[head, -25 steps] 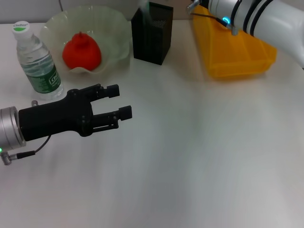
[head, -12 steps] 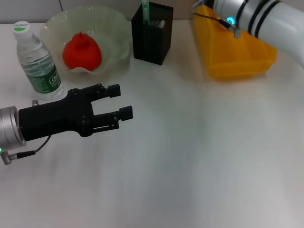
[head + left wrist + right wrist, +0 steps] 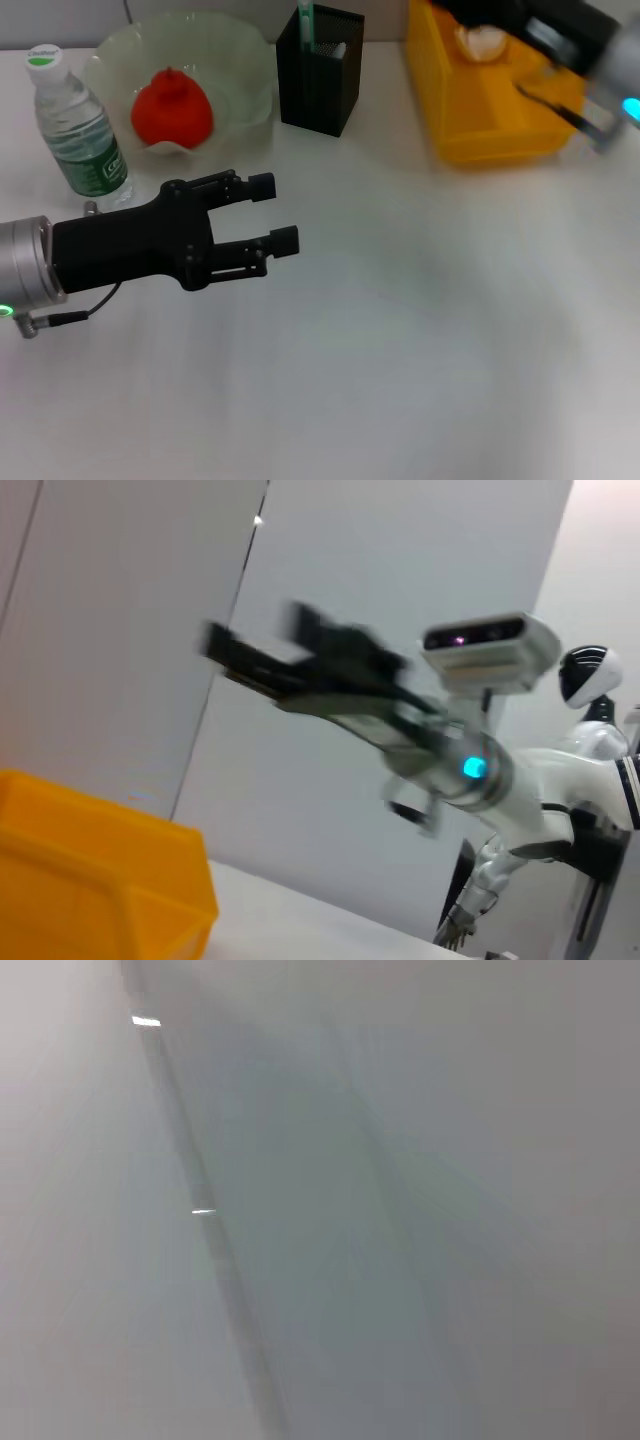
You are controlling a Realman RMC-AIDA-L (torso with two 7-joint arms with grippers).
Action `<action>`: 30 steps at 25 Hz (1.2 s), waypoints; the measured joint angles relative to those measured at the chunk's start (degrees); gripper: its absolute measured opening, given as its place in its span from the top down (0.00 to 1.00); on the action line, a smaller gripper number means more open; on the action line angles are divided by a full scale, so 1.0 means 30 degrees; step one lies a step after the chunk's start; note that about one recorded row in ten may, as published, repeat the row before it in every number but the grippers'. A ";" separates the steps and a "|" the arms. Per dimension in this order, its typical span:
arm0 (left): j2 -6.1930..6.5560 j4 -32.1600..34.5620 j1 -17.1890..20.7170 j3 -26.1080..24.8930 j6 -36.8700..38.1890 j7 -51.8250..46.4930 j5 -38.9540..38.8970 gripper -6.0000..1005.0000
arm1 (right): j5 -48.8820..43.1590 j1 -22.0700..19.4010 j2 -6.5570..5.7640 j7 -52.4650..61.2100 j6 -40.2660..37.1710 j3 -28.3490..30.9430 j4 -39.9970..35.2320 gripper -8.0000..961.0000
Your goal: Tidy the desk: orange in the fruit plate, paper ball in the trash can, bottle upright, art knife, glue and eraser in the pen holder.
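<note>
Head view has the left gripper [image 3: 268, 213] hovering well above bare desk [image 3: 420, 320], jaws parted with nothing between them. Behind it the bottle [image 3: 78, 128] stands upright, the orange [image 3: 171, 108] sits in the fruit plate [image 3: 240, 70], and the pen holder [image 3: 322, 70] shows a green-tipped stick poking up. Over in the yellow trash can [image 3: 490, 100] lies the paper ball [image 3: 480, 42] — looks like everything is where it belongs. The right gripper [image 3: 290, 655] hangs high above the bin; from the left wrist camera its jaws look spread and empty, though blur smears them.

So the step, as I read it, is pulling back. Do it well by lifting the right arm straight up and away before swinging, clear of the bin's rim, and keep the left arm from brushing the bottle just behind it.

Hard to see — the holder's contents: knife, glue and eraser cannot be told apart inside. Right wrist camera gives only a grey smear.
</note>
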 joint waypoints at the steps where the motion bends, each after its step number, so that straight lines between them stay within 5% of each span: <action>1: 0.0008 -0.0196 -0.0081 0.0024 0.0010 0.0212 -0.0002 0.22 | 0.0000 0.0000 0.0000 0.0000 0.0000 0.0000 0.0000 0.15; 2: 0.0015 -0.0275 -0.0112 0.0031 0.0025 0.0293 0.0005 0.22 | -0.1378 -0.0803 -0.0536 0.1158 -0.2332 0.0116 -0.0437 0.15; 3: 0.0034 -0.0347 -0.0144 0.0034 0.0067 0.0383 0.0039 0.22 | -0.1378 -0.0803 -0.0536 0.1158 -0.2332 0.0116 -0.0437 0.15; 5: 0.0058 -0.0378 -0.0176 0.0035 0.0129 0.0417 0.0120 0.22 | -0.3672 -0.1371 -0.1247 0.2132 -0.5135 0.0816 -0.0364 0.15; 7: 0.0118 -0.0383 -0.0211 0.0169 0.0266 0.0289 0.0262 0.22 | -0.6259 -0.1460 -0.1408 0.2232 -0.6093 0.1850 -0.0159 0.15; 15: 0.0376 -0.0221 -0.0207 0.1161 0.0210 -0.0275 0.0504 0.22 | -1.2849 -0.1341 -0.1185 0.1869 -0.5529 0.3000 -0.0099 0.15; 30: 0.0793 0.0094 -0.0037 0.1499 -0.0963 -0.0558 0.1744 0.22 | -1.3144 -0.1602 -0.0910 0.0688 -0.4666 0.3017 -0.0077 0.16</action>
